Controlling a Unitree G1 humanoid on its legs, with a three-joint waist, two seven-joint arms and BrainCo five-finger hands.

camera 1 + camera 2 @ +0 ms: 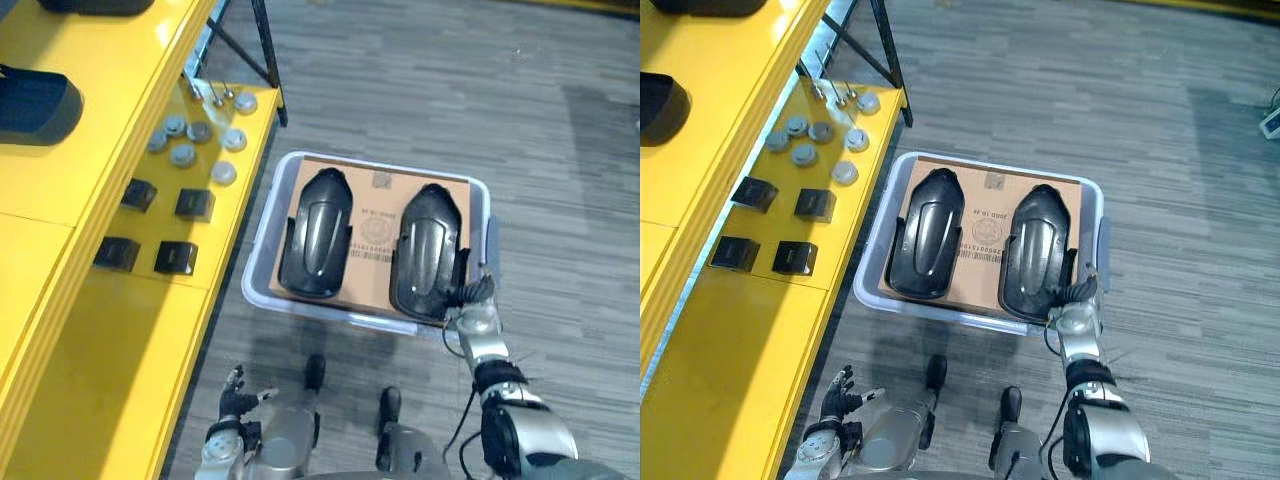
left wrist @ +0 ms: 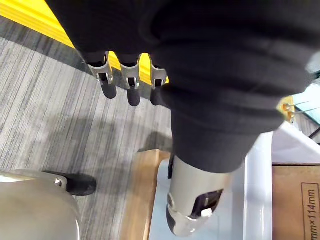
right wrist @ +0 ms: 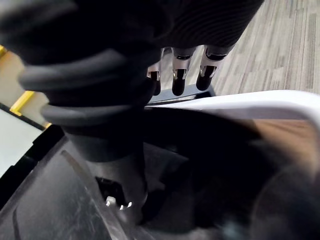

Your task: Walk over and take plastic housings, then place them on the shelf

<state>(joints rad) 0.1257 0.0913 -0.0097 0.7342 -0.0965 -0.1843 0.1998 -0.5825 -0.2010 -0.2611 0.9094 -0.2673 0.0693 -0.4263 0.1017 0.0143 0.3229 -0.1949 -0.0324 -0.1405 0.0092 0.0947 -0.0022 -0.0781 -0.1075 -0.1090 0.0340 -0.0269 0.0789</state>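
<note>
While right hand [image 1: 475, 306] hangs at bin [image 1: 258, 255] rim, floor [image 1: 560, 150] beside

Glossy black plastic housings [image 1: 318, 232]; matt brown cardboard [image 1: 375, 238] beneath; smooth pale plastic bin [image 1: 258, 262]; glossy, smooth yellow shelf [image 1: 130, 330].

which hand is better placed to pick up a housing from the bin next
Right. The right hand sits at the near right corner of the bin, beside the right-hand housing, fingers straight. The left hand hangs low by the yellow shelf, apart from the bin.
</note>
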